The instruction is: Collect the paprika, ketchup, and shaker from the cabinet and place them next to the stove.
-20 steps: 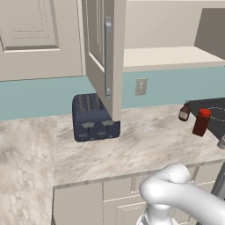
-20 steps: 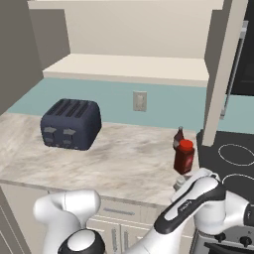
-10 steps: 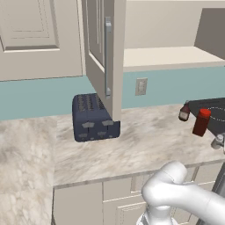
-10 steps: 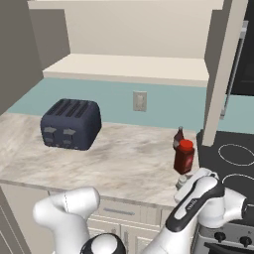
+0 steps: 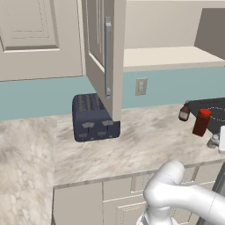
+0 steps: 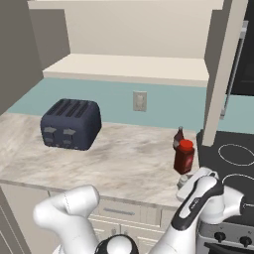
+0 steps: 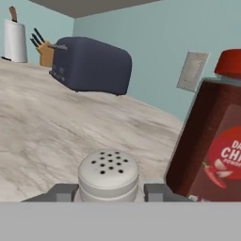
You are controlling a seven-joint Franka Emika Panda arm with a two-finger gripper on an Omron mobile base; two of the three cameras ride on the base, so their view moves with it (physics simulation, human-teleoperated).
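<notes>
Where the left base view reached the worktop (image 5: 132, 145) edge, the shaker (image 5: 214, 140) stood beside the stove (image 5: 215, 110). From the right base view it sat before the paprika (image 6: 184, 156). By the hand view, the claw (image 7: 109, 193) flanked it; light, rigid, best held mid-body.

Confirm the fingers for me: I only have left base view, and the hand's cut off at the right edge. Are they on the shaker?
Observer: Yes. Hand view: shaker between the fingers, one against each side.
Operator: Clear of the paprika?
Observer: Hand view shows a gap between it and the paprika, no contact.
Operator: Stove?
Observer: Right base view: shaker just left of the stove, near the counter front edge.
</notes>
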